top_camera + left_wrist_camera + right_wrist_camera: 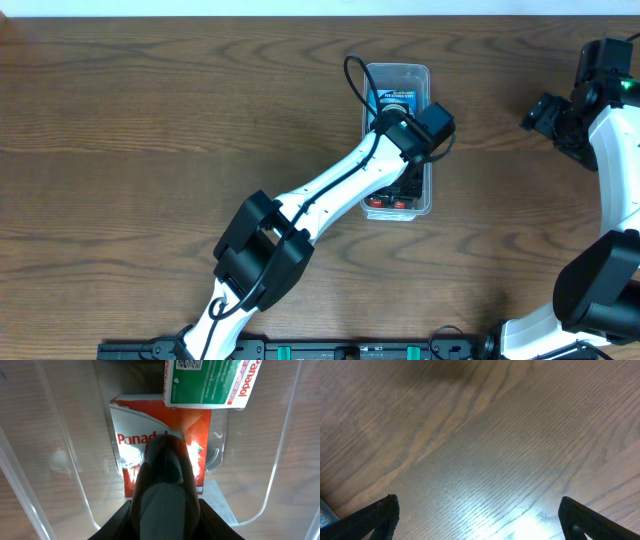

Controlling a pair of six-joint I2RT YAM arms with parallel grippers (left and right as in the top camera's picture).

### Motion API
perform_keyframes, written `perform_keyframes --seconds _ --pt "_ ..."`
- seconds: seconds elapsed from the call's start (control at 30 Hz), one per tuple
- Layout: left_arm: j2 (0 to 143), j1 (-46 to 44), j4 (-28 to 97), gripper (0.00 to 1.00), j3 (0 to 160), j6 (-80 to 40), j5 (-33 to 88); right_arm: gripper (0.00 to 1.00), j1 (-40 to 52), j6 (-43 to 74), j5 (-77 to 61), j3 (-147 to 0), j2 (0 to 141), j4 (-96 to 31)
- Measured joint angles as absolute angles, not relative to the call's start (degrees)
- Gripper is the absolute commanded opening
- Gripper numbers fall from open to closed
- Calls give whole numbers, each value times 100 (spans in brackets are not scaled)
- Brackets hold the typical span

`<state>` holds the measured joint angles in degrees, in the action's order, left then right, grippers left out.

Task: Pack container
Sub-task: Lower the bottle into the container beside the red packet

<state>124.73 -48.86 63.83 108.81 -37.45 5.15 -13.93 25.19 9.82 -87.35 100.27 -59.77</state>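
Left gripper (166, 460) is partly closed, its two dark fingers held apart with a dark, glossy object between them. It points down inside the container (420, 80), a long, clear plastic bin whose curved walls rise on both sides of the fingers in the left wrist view. Directly beneath the fingertips lies a red and white Panadol box (160, 422), flat on the bin's floor; whether the tips touch it cannot be told. Just beyond the fingertips sits a white-and-green Panadol box (210, 382), its near edge overlapping the far end of the red one.

Seen from overhead, the left arm stretches diagonally across the wooden table (150, 120) and its wrist covers the middle of the bin, so only the bin's two ends show.

Right gripper (480, 515) is well apart from the bin, off to the side. Its jaws are spread wide – one dark fingertip (380, 515) at each lower corner of its own view – with only bare wood grain below them and nothing grasped.
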Motion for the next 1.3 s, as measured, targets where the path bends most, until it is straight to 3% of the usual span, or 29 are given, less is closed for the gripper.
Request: perform_keyframes --seconds 1.3 --pt "11799 -4886 5697 38 10890 -3726 862 99 -1393 2519 982 -8735 10027 -5977"
